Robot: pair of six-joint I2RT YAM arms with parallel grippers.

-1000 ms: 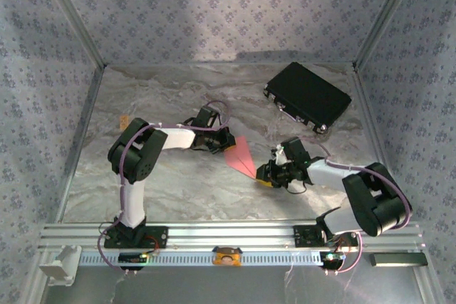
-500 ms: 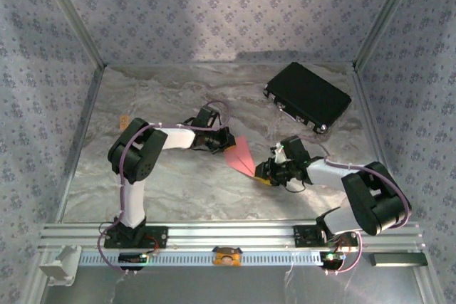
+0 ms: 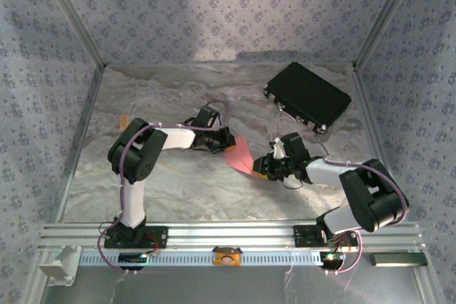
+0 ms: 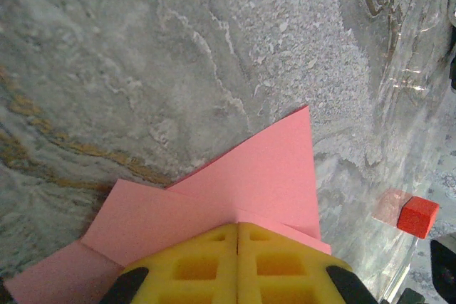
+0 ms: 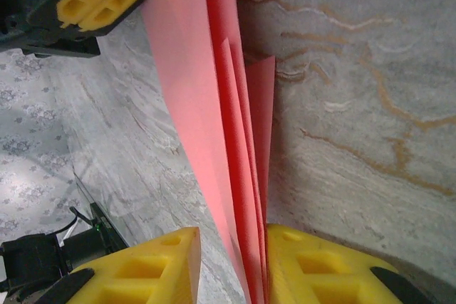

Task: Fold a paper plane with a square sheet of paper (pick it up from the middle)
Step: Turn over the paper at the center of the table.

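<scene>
far out to the left of the left gripper (image 3: 223, 143), a tiny orange tag (image 3: 124, 119) lies on the marbled table (image 3: 171, 183). the left gripper is closed. in its wrist view the two yellow pads (image 4: 214, 243) meet along a seam with no gap. the fold lines of the paper plane (image 3: 239, 153) run across in front of that seam, and the pads press the salmon pink paper down on the table. the flaps spread to either side ahead of the fingertips, over the table. beyond them, off to one side of the left wrist view, a small red cube (image 4: 417, 216) sits near the frame's edge. the plane spans the gap between the two grippers, and its other end reaches in between the fingers of the right gripper (image 5: 231, 247). there the jaws stand narrow but not clamped. the layered paper runs on edge between them and lies against one yellow finger (image 5: 320, 268), with a sliver of table showing between the paper and the other. past the right gripper, well apart toward the back right corner, lies a black rectangular case (image 3: 308, 95).
</scene>
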